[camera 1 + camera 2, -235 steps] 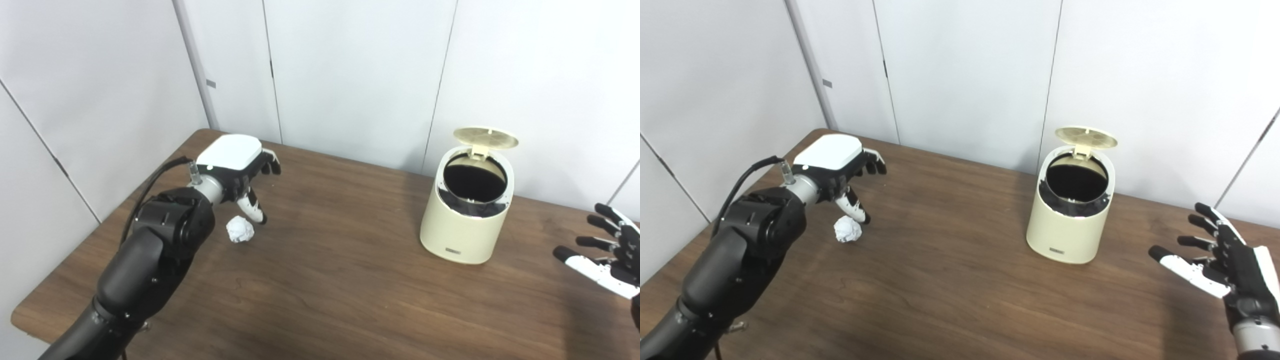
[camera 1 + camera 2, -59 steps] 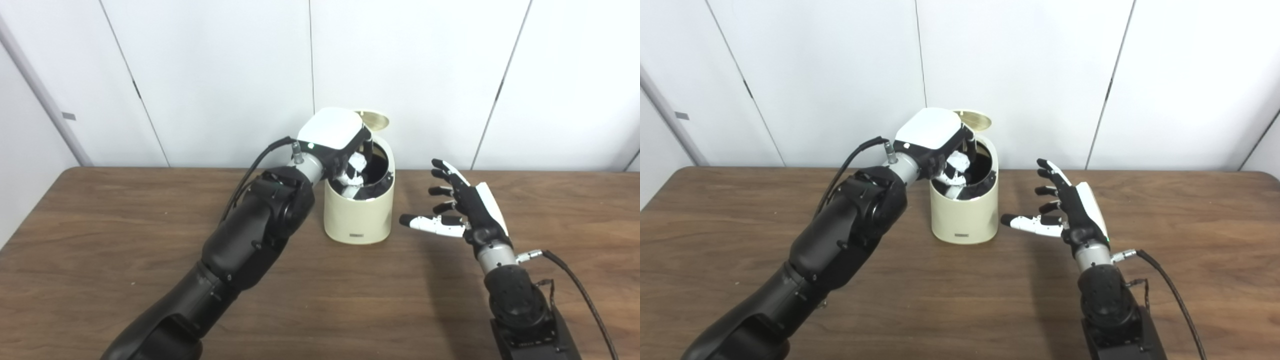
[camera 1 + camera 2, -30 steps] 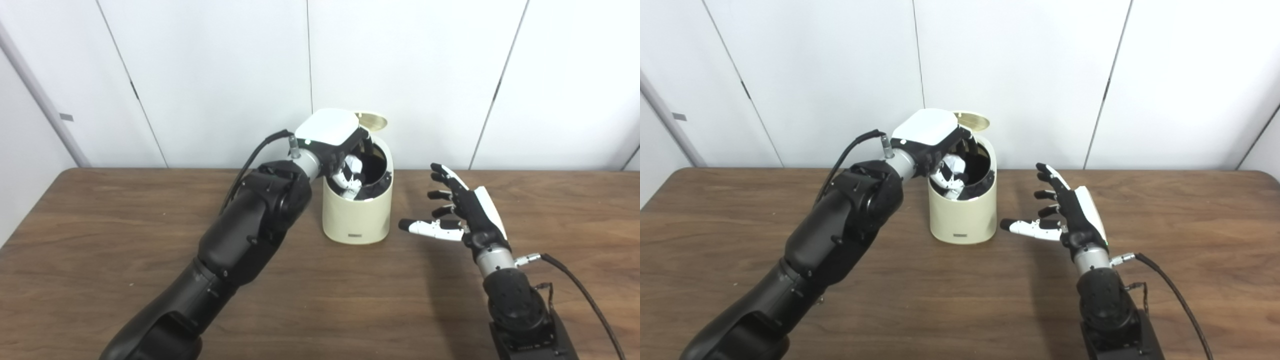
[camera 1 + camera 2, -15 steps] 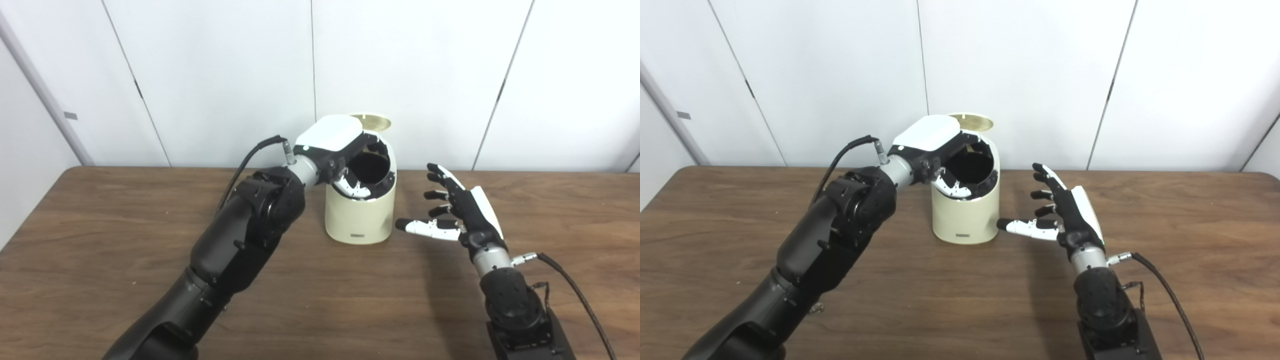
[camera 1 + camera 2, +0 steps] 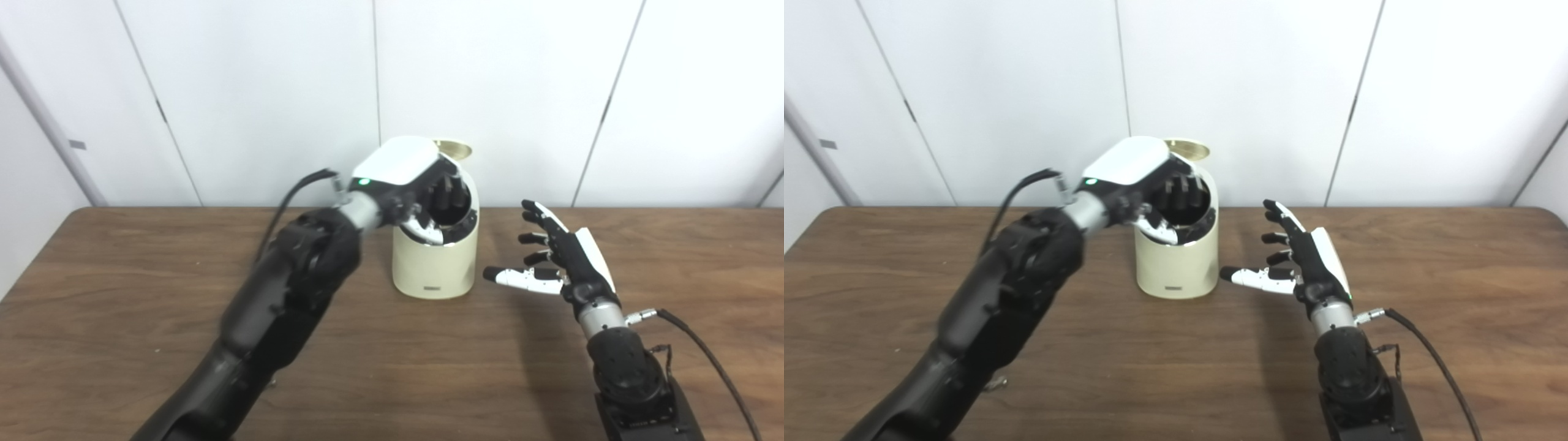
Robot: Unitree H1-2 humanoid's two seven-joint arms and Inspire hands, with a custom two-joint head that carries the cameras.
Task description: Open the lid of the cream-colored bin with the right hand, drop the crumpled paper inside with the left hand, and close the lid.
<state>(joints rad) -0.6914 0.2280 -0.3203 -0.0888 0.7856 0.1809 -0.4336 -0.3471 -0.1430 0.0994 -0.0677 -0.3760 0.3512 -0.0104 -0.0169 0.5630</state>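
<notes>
The cream-colored bin (image 5: 433, 264) stands at the middle back of the wooden table (image 5: 122, 294), its round lid (image 5: 454, 147) tipped up behind the dark mouth. My left hand (image 5: 411, 184) hovers over the mouth with its fingers curled a little and nothing between them. No crumpled paper shows anywhere; the inside of the bin is dark. To the right of the bin, my right hand (image 5: 560, 260) stands open with its palm toward the bin, a short gap away, its thumb pointing at the bin's side.
White wall panels (image 5: 257, 92) rise right behind the table's back edge, close behind the bin. A black cable (image 5: 704, 349) trails from my right wrist over the table at the right.
The left hand held the paper ball over the bin's mouth earlier; its fingers then spread and have since curled in a little, and the ball is gone from sight. The left arm is blurred in motion. The right hand barely moved.
</notes>
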